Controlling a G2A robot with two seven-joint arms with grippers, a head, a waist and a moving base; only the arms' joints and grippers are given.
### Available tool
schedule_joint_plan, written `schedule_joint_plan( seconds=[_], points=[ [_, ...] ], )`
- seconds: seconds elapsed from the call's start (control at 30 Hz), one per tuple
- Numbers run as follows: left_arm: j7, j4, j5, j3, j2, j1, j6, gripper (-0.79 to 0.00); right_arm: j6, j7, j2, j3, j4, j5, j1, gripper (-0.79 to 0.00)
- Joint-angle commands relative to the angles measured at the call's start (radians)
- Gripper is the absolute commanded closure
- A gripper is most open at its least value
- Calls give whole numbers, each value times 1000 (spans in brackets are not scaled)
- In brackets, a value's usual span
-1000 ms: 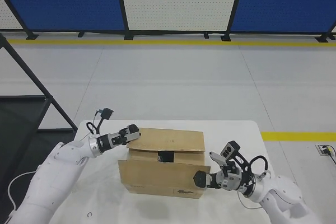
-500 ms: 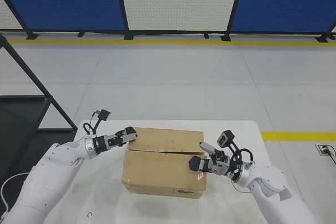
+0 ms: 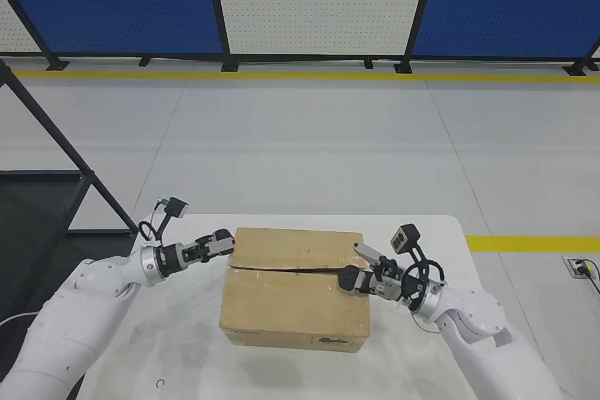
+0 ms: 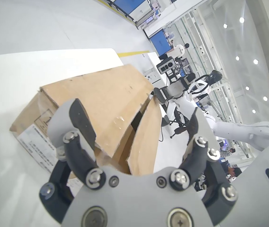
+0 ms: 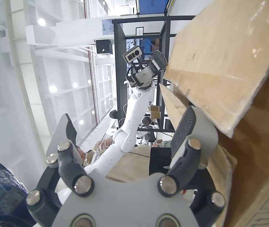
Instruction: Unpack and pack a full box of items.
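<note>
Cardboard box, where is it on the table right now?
In the top view the cardboard box sits near the middle of the table, flaps almost shut, with the left gripper at one end and the right gripper at the other.

The right gripper (image 5: pixel 128 119), fingers spread wide, rests one finger (image 5: pixel 186 128) on top of the cardboard box's front flap (image 5: pixel 219 67). The left gripper (image 5: pixel 159 63) sits at the box's far end, with a black rack (image 5: pixel 115 72) beyond the box.
</note>
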Motion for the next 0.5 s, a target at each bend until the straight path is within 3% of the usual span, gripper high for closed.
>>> schedule_joint_plan(
  seconds=[0.0,0.13,0.47],
  points=[
    [-1,-3,-1,6,3,0,1,-785,-15,-23,-1,4,-4,-14,-4,-785],
    [0,-8,-9,17,9,0,0,-785,-25,-66,-1,13,-30,-48,-21,-785],
    [14,-8,-33,34,22,-3,-14,-785,80,-92,5,41,-35,-105,-27,-785]
  ],
)
